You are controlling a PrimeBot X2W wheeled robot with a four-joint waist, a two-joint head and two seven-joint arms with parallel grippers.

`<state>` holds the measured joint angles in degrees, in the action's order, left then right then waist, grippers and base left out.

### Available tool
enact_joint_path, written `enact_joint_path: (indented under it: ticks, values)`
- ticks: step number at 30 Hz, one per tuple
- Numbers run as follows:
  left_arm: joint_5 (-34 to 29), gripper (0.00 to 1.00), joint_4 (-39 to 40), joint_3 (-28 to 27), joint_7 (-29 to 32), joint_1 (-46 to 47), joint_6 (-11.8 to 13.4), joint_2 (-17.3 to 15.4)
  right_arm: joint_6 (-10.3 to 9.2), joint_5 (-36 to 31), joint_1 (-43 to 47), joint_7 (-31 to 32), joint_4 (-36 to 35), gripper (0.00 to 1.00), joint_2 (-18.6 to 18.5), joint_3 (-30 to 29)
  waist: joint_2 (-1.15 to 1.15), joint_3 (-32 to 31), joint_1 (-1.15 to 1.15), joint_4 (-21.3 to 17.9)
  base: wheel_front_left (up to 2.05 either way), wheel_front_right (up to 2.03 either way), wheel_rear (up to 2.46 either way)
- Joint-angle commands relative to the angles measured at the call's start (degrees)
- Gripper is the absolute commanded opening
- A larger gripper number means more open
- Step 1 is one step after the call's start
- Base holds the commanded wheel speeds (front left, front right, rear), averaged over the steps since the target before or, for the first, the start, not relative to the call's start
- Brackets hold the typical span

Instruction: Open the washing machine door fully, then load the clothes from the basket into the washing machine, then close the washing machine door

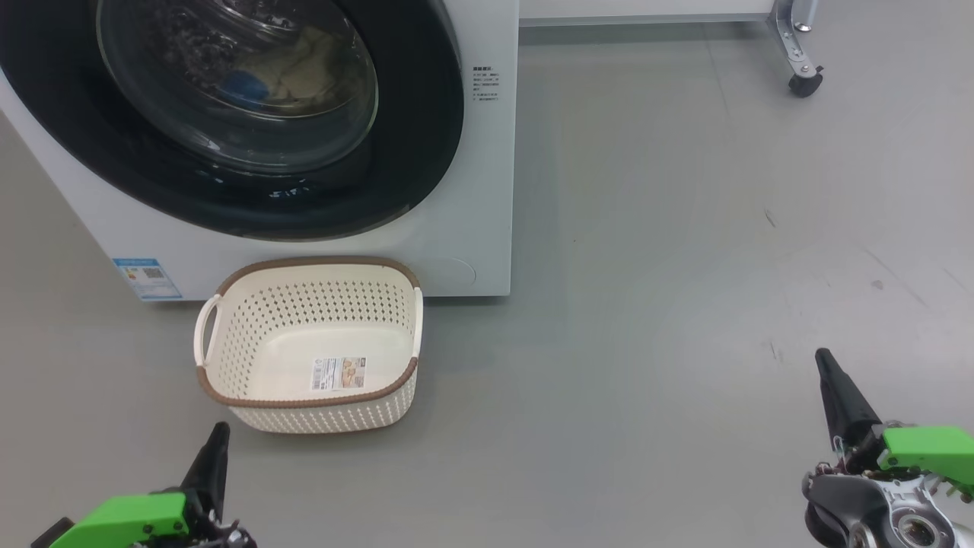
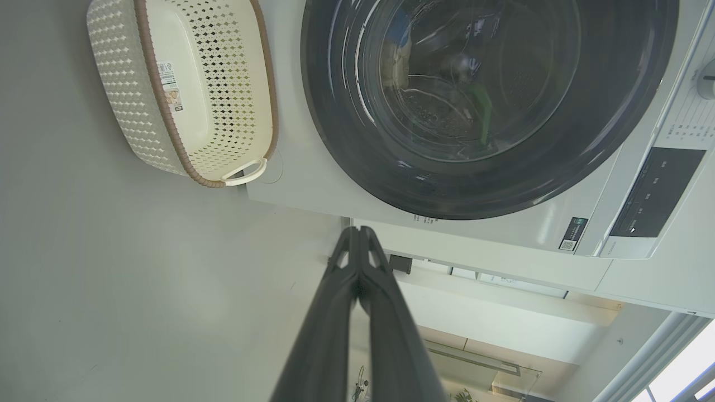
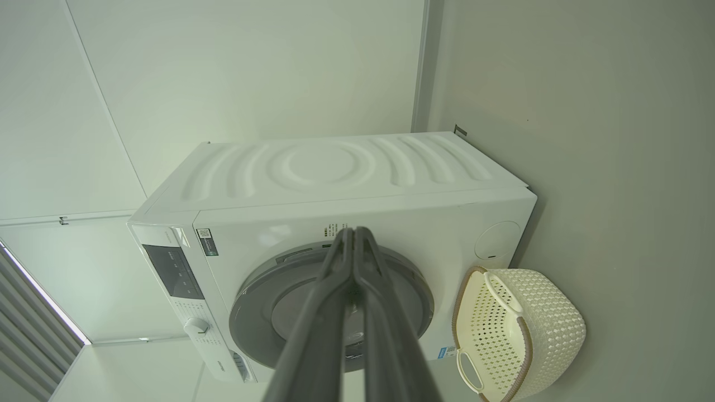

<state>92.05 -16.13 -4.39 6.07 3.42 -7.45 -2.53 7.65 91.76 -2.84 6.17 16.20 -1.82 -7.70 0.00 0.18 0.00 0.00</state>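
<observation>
The washing machine (image 1: pixel 472 228) stands at the upper left, and the washing machine door (image 1: pixel 426 152) lies shut against its front. Through the glass I see the clothes (image 1: pixel 304 72), pale yellow with a blue patch, lying in the drum. The basket (image 1: pixel 319 415) sits on the floor just in front of the machine, with a label on its bare bottom. My left gripper (image 1: pixel 221 430) is shut, low and just left of the basket. My right gripper (image 1: pixel 823 358) is shut, far to the right. In the wrist views, the left gripper (image 2: pixel 357 231) and the right gripper (image 3: pixel 353 230) show their fingers pressed together, holding nothing.
Grey floor (image 1: pixel 685 304) spreads to the right of the machine. A caster wheel (image 1: pixel 803 80) of a metal frame stands at the far right back. The machine's dark control panel (image 2: pixel 653 195) and knob sit along its top edge. A white wall runs behind.
</observation>
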Motion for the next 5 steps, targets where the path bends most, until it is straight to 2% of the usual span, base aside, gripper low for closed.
enact_joint_path:
  ticks: [1, 5]
  values:
    - [0.15, 0.00, 2.09, -2.08, 0.38, 2.77, -0.03, -0.42, -0.16, 0.41, -3.35, 0.31, -2.18, 0.00, -1.06, 1.19, 0.00, 0.00, 0.00, 0.00, 0.00, 0.00, 0.00]
    - [0.15, 0.00, 2.09, -2.09, 0.38, 2.77, -0.03, -0.42, -0.16, 0.41, -3.35, 0.31, -2.18, 0.00, -1.06, 1.19, 0.00, 0.00, 0.00, 0.00, 0.00, 0.00, 0.00]
